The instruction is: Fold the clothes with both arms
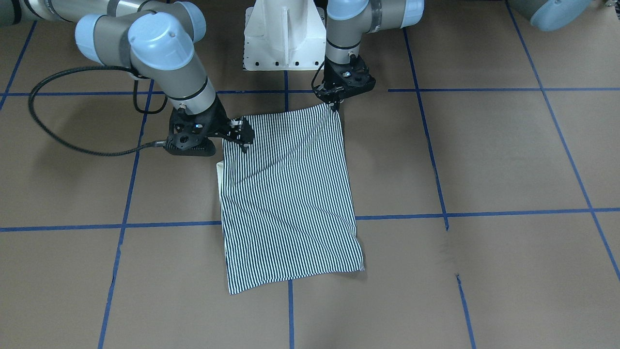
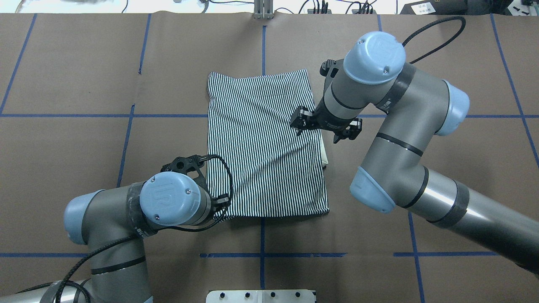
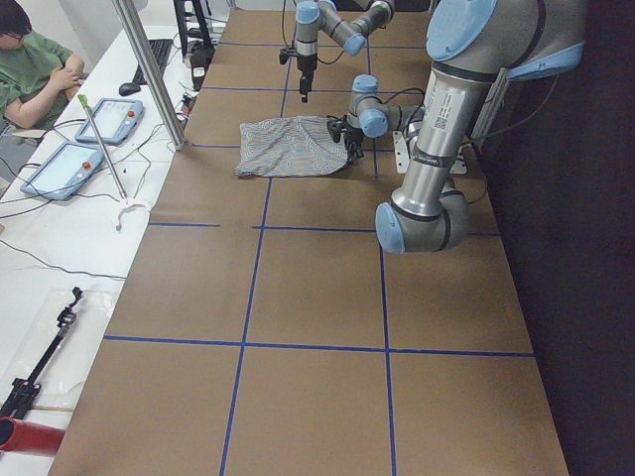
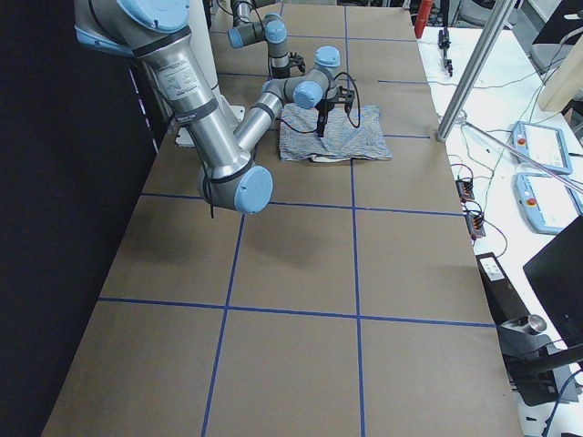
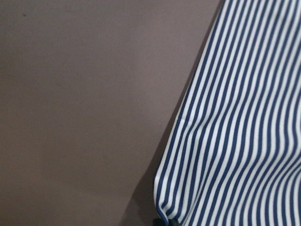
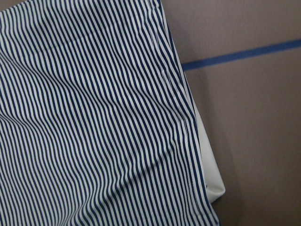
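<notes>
The striped shirt [image 1: 290,194] lay folded into a rectangle in the middle of the table [image 1: 484,169]; a cream collar [image 6: 211,174] peeked out from under its right edge. The left gripper [image 1: 334,104] stood at the shirt's near left corner, fingers closed together on the cloth. The right gripper [image 1: 245,141] pointed down at the shirt's right edge; its jaws were open and gripped nothing.

Overhead and front cameras look steeply down from opposite sides; side cameras view the table [image 3: 317,288] lengthwise from afar; wrist cameras hover close. All share the striped shirt [image 2: 265,147].
</notes>
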`<state>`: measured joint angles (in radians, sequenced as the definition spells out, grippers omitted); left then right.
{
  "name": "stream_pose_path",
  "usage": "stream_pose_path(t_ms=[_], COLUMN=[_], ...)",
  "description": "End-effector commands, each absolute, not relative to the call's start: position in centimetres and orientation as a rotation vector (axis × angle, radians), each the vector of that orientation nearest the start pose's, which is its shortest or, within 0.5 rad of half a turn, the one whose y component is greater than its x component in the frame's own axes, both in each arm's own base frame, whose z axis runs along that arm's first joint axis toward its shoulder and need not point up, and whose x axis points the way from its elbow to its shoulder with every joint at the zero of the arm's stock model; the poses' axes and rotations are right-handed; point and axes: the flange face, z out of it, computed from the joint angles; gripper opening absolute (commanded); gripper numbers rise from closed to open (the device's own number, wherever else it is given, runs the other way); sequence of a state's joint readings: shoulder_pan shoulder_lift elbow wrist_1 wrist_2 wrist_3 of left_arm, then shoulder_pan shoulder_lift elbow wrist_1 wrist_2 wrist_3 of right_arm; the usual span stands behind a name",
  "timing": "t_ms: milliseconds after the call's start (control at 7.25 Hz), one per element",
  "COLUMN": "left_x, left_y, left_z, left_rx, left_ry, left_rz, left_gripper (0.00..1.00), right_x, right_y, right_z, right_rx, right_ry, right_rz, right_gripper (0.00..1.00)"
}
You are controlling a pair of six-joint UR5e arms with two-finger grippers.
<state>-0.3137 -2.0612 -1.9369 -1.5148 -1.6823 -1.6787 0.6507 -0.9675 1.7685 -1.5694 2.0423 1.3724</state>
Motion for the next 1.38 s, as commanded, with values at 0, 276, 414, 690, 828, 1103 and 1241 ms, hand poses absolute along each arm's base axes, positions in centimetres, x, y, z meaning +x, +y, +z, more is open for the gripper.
stream_pose_path(t_ms=[0,276,414,690,828,1103,1241], left_x=[52.6,53.1,53.2,53.4,53.4,53.4,53.4], left_y=[-29.7,-29.6,-29.5,-29.6,-29.6,-29.6,-29.6], left_z=[23.9,24.3,24.4,24.5,24.5,24.5,24.5], left_rx=[-0.003,-0.004,-0.004,-0.004,-0.004,-0.005,-0.005], left_ry=[0.815,0.807,0.805,0.8,0.8,0.802,0.802], left_rz=[-0.3,-0.297,-0.296,-0.297,-0.297,-0.298,-0.298], left_gripper=[0.0,0.0,0.0,0.0,0.0,0.0,0.0], right_x=[-50.4,-56.0,-57.6,-59.5,-59.5,-59.1,-59.4], right_y=[-40.9,-34.0,-31.7,-30.0,-30.4,-31.3,-31.6], right_z=[21.3,22.4,23.1,25.3,25.9,26.4,26.9], right_rx=[-0.212,-0.258,-0.256,-0.232,-0.227,-0.216,-0.2], right_ry=[-0.884,-0.818,-0.797,-0.746,-0.736,-0.73,-0.719], right_rz=[0.442,0.607,0.664,0.714,0.723,0.741,0.747], right_gripper=[1.0,1.0,1.0,1.0,1.0,1.0,1.0])
